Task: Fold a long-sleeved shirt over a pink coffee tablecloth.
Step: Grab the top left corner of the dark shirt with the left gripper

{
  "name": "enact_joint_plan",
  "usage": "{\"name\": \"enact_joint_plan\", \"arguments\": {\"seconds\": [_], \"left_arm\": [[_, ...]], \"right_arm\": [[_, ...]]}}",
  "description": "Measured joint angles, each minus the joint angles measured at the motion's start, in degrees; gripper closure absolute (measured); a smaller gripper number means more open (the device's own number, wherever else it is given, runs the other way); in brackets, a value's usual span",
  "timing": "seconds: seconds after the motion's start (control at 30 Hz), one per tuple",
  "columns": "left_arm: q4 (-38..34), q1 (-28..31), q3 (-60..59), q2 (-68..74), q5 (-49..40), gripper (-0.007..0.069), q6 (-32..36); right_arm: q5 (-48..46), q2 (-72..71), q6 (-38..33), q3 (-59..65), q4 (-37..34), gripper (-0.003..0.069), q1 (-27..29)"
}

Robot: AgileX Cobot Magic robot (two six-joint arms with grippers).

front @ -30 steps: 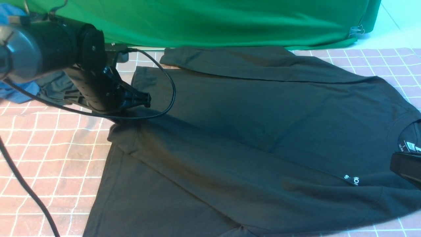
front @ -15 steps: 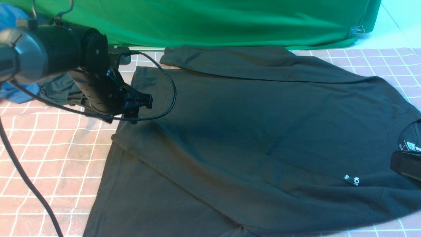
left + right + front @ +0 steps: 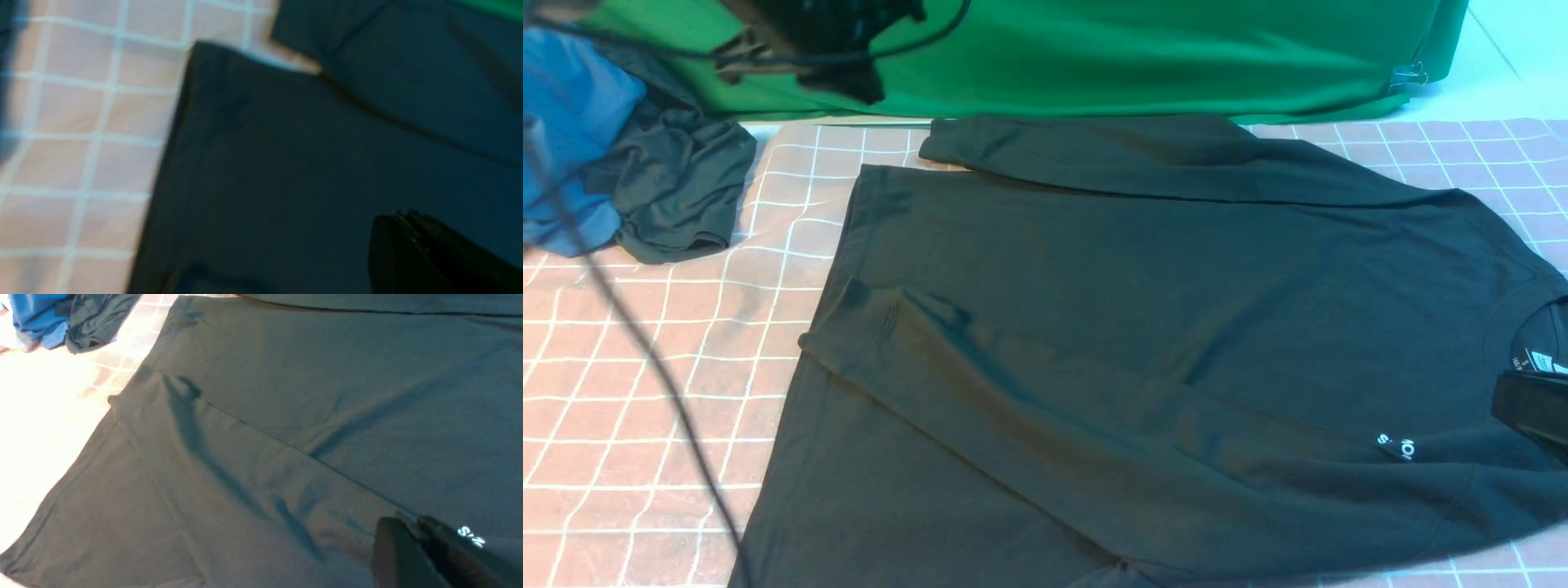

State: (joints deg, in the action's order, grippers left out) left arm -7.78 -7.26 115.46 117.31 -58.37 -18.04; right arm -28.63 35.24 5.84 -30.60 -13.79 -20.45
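blue garment and dark garment bunched together, touching, green cloth hanging behind, clip near its edge, white surface beyond

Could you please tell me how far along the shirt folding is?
One sleeve of the black shirt looks folded, lying slanted across the body and partly covering the chest print. Nothing is in hand: the left claw is shut, clear of the cloth. The far sleeve remains unfolded over the body, and the body lies spread out.
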Motion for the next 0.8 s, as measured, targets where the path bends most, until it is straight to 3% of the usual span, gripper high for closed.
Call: {"name": "enact_joint_plan", "arguments": {"seconds": [0.2,0.33,0.47,0.63,0.8], "left_arm": [[-3.66,1.22,13.98,14.61,3.20,0.0569,-0.73],[-5.04,1.22,17.26,20.76,9.00,0.0468,-0.97],[-5.17,1.22,17.54,24.43,15.58,0.0293,-1.07],[-2.70,1.22,17.65,26.56,21.54,0.0134,-1.68],[-1.78,1.22,17.71,28.27,25.00,0.0085,-2.19]], "right_arm": [[0.00,0.00,0.00,0.00,0.00,0.0568,0.00],[0.00,0.00,0.00,0.00,0.00,0.0568,0.00],[0.05,0.00,0.00,0.00,0.00,0.0568,0.00],[0.05,0.00,0.00,0.00,0.00,0.0568,0.00],[-0.55,0.00,0.00,0.00,0.00,0.0568,0.00]]}}
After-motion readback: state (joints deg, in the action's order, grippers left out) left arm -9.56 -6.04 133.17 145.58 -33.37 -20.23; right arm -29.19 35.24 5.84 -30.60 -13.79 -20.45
